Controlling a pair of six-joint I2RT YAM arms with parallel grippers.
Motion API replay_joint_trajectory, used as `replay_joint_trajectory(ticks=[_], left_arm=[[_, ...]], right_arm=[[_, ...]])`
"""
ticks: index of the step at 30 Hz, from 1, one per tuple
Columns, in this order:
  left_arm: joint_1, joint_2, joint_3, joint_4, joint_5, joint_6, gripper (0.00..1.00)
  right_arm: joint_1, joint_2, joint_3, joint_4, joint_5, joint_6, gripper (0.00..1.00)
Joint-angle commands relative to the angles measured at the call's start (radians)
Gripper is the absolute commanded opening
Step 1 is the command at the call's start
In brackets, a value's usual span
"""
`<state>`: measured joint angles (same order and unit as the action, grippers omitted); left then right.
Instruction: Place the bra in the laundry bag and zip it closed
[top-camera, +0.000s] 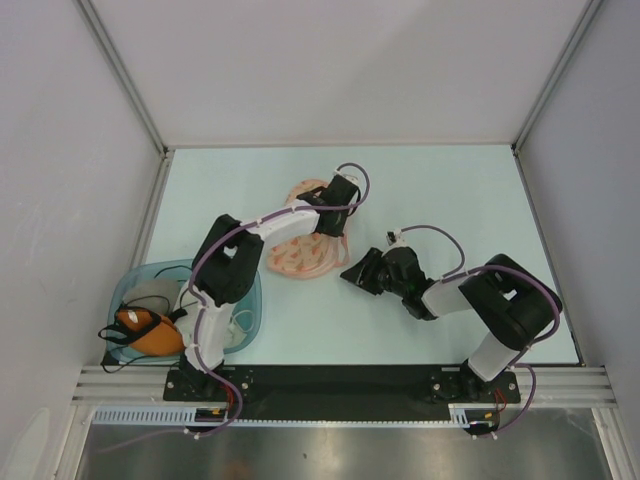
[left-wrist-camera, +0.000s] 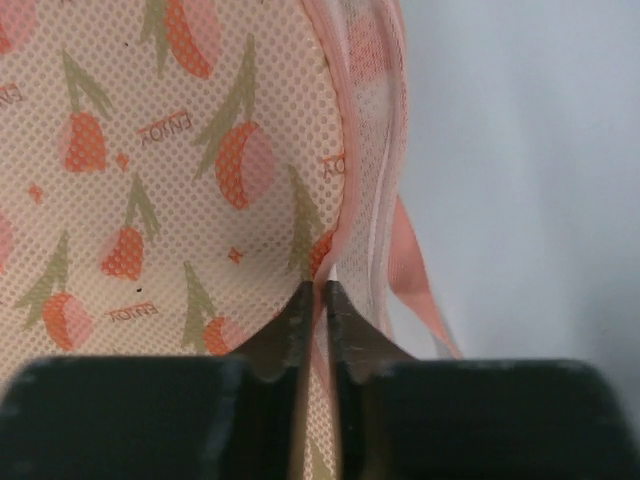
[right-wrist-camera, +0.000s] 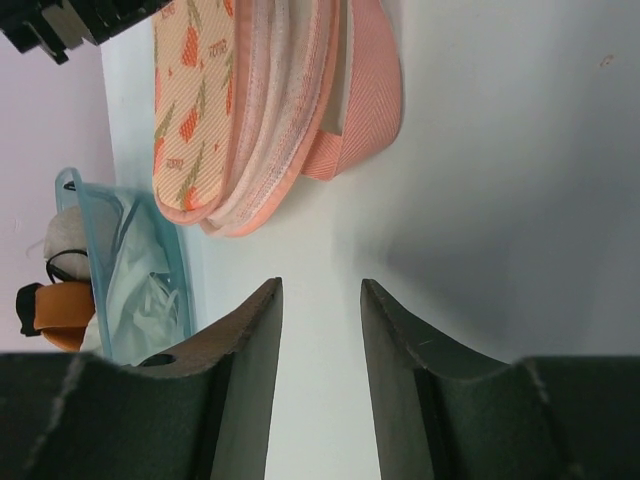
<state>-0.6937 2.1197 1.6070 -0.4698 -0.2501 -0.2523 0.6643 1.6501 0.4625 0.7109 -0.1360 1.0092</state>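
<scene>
The laundry bag (top-camera: 305, 255), a peach-pink pouch with an orange-red print, lies on the table's middle. My left gripper (top-camera: 333, 225) reaches over its right side. In the left wrist view the left gripper (left-wrist-camera: 320, 290) is shut on the bag's (left-wrist-camera: 180, 180) rim, with a thin fold of mesh pinched between the fingers. The orange bra (top-camera: 155, 335) lies in the teal tub at the near left, away from both grippers. My right gripper (top-camera: 352, 270) hovers to the right of the bag. Seen from its wrist, the right gripper (right-wrist-camera: 320, 285) is open over bare table, pointing at the bag (right-wrist-camera: 250, 110).
A translucent teal tub (top-camera: 252, 300) stands at the near left and also holds a white garment (top-camera: 150, 295). The bag's pink ribbon loop (right-wrist-camera: 365, 110) lies on the table at its right side. White walls enclose the table on three sides.
</scene>
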Motion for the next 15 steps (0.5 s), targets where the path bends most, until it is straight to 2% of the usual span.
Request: replay_joint_trajectory(ticks=[1,5,9,15], left_arm=[[0.0,-0.006,0.048,-0.043,-0.04,0.015,0.0],[0.0,-0.076,0.033,-0.066,0.017,0.013,0.0],[0.0,-0.251,-0.024,-0.07,0.124,-0.018,0.0],[0.002,-0.446,-0.11,-0.06,0.241,-0.088,0.0]], right_arm=[[-0.015,0.023,0.011,0.065,-0.033,-0.009,0.42],[-0.049,0.037,-0.005,0.101,-0.089,0.0,0.45],[-0.084,0.024,-0.025,0.11,-0.138,-0.009,0.48],[-0.08,0.033,-0.008,0.117,-0.182,-0.044,0.59]])
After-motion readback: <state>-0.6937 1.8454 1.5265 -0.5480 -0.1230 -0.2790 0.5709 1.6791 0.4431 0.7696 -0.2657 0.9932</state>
